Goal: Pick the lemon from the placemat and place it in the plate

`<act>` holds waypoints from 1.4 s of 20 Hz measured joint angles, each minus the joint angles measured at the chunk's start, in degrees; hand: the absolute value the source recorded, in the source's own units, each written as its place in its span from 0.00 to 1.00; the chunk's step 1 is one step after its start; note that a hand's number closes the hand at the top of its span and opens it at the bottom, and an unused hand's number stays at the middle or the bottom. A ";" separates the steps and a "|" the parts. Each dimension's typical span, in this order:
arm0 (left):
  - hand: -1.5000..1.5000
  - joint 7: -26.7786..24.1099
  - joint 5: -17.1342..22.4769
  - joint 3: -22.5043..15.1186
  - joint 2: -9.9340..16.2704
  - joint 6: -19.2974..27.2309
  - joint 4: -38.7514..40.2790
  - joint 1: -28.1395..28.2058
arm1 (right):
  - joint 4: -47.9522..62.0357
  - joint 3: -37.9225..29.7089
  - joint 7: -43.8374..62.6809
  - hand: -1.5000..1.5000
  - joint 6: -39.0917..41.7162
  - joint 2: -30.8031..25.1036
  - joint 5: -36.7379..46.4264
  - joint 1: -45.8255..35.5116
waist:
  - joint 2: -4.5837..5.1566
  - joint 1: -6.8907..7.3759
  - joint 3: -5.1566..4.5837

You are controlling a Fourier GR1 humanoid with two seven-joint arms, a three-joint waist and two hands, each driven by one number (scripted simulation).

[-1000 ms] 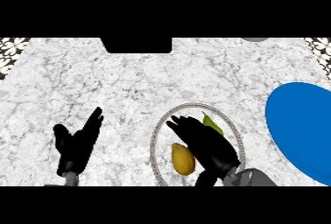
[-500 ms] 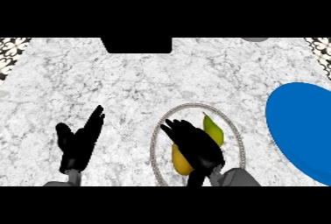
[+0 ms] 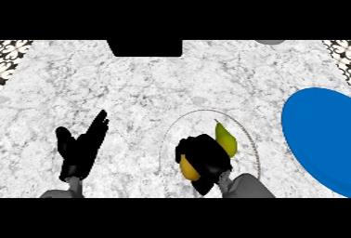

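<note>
**A:** Grey-veined marble surface (image 3: 158, 88) fills the view, with a round blue plate (image 3: 319, 139) cut off at the edge at three o'clock. Where is the fruit?

**B:** On the pale, thin-rimmed round placemat (image 3: 205, 114) at about five o'clock from centre. The yellow oval lemon (image 3: 188, 168) lies there under the right hand (image 3: 204, 158); beside it, towards one o'clock, sits a yellow-green pear-shaped fruit (image 3: 226, 139).

**A:** Are the fingers gripping it?

**B:** They curl over the lemon, though I cannot tell whether they clasp it or merely cover it. The left hand (image 3: 81, 148) rests at eight o'clock, fingers straight and relaxed, holding nothing.

**A:** What could go wrong?

**B:** I judge the lemon is not yet in place, so the risk is in picking it up: curled fingers pushing it away, or nudging the pear-shaped fruit over the rim.
</note>
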 measured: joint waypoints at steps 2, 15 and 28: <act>0.50 -0.82 -0.14 0.21 -0.15 -0.38 -0.40 0.83 | 1.26 -0.52 -1.27 1.00 -0.97 0.61 1.54 -0.41 | -0.03 0.01 -0.02; 0.50 0.57 -0.59 1.04 -0.70 0.97 -2.55 3.59 | -21.26 3.36 14.21 1.00 -19.59 -0.02 14.45 24.64 | -0.75 -3.13 -0.01; 0.50 0.22 -0.59 0.72 -0.67 -0.24 -3.29 3.73 | -46.67 5.23 20.19 1.00 -45.56 -4.31 22.98 44.28 | -0.15 -1.61 -0.04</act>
